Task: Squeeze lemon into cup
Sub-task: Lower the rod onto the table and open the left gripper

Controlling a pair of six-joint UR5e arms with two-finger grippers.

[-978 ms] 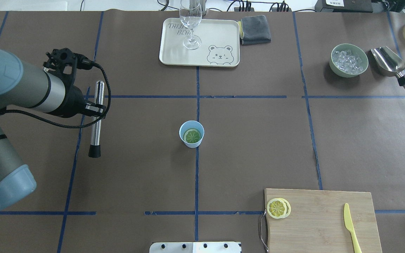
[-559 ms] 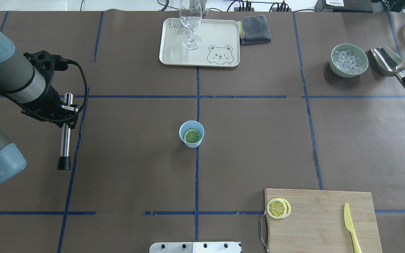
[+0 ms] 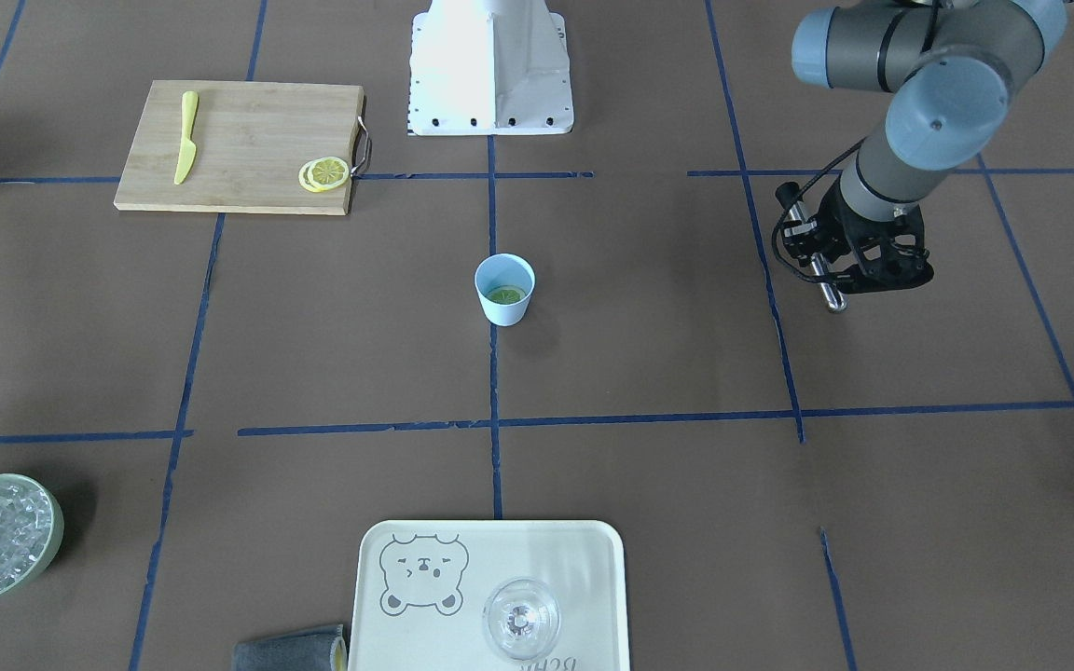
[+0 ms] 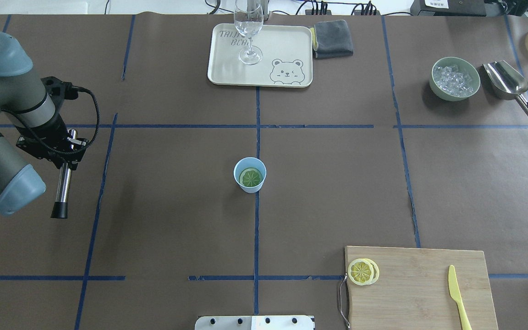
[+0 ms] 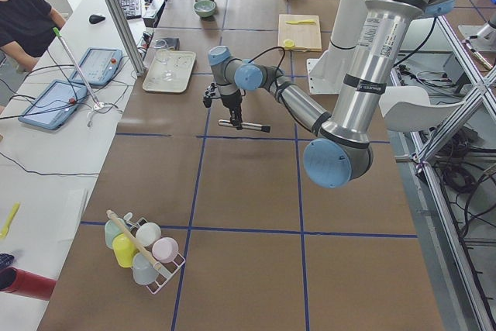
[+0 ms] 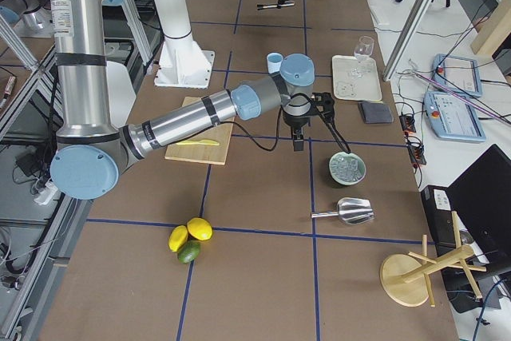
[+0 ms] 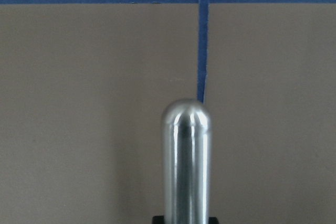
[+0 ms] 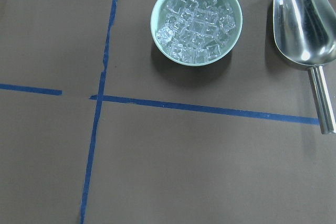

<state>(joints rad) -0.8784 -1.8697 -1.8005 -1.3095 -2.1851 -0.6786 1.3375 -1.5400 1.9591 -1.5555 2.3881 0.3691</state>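
**Lemon slice flat in cup, left gripper clamped on steel rod off to the side**

The lemon (image 4: 250,177) lies face up low inside the cup (image 4: 236,170), looking greenish against the blue inside. The cup stands upright at table centre on a tape line, with nothing touching it.

The left gripper (image 4: 68,147) is well apart from the cup, over the robot's left side of the table. Its jaws are pinched on a steel rod (image 4: 63,185) near the rounded top, with the black tip pointing toward the robot.

The right gripper (image 6: 297,138) hangs near the ice bowl (image 4: 455,78) and scoop (image 4: 506,80). Its jaws are spread wide.

Handling, as judgement:
- The slice is likely thin, light, soft and wet, so slippery.
- Its rind edge is the only firm part to pinch, and the cup wall crowds that.
- Pressing straight down on the middle of the face with the rod end looks easier.
- The cup is likely light and easy to tip or slide on the paper.
- Steady it at mid-wall and keep the push vertical.

Spare slices (image 4: 363,271) sit on the cutting board (image 4: 420,293).
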